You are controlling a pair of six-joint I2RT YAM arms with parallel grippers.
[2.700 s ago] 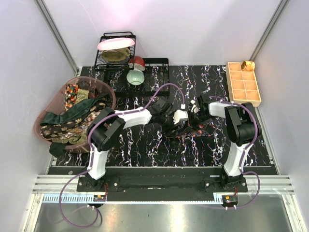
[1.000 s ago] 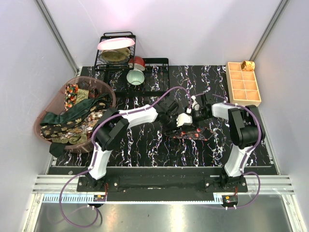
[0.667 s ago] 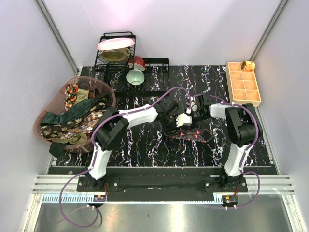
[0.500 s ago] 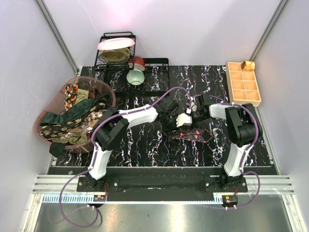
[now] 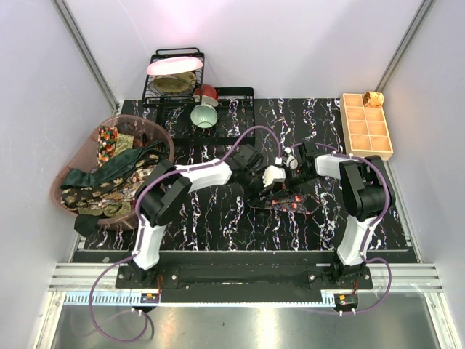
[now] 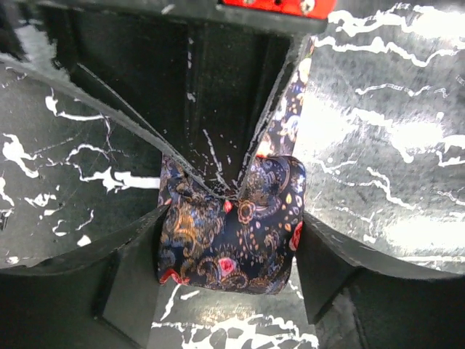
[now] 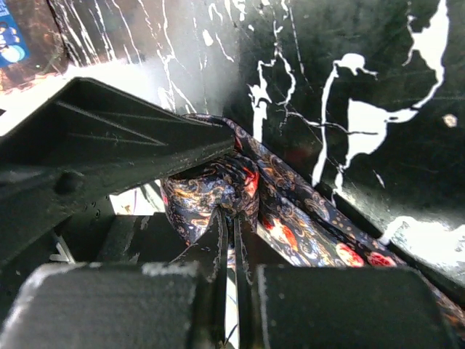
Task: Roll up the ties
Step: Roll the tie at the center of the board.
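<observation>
A dark tie with red and gold paisley dots (image 5: 288, 201) lies on the black marbled mat, one end wound into a small roll (image 6: 232, 247). My left gripper (image 6: 231, 273) is open around that roll, a finger to each side; in the top view it (image 5: 275, 177) is just above the tie. My right gripper (image 7: 233, 218) is almost fully shut, its thin fingertips pinching fabric at the roll's centre (image 7: 218, 190); in the top view it (image 5: 292, 166) faces the left one. The tie's loose tail (image 7: 327, 229) runs off to the right.
A pink basket (image 5: 161, 138) at the left holds several more ties, green and brown-gold patterned. A black dish rack (image 5: 156, 80) with a plate and a green bowl (image 5: 204, 116) stand at the back. A tan gridded tray (image 5: 367, 125) sits at the back right.
Both grippers stay together at the tie's rolled end. The left gripper dipped toward the tie, then drew slightly back and left. The tie's free length now lies flatter on the mat.
</observation>
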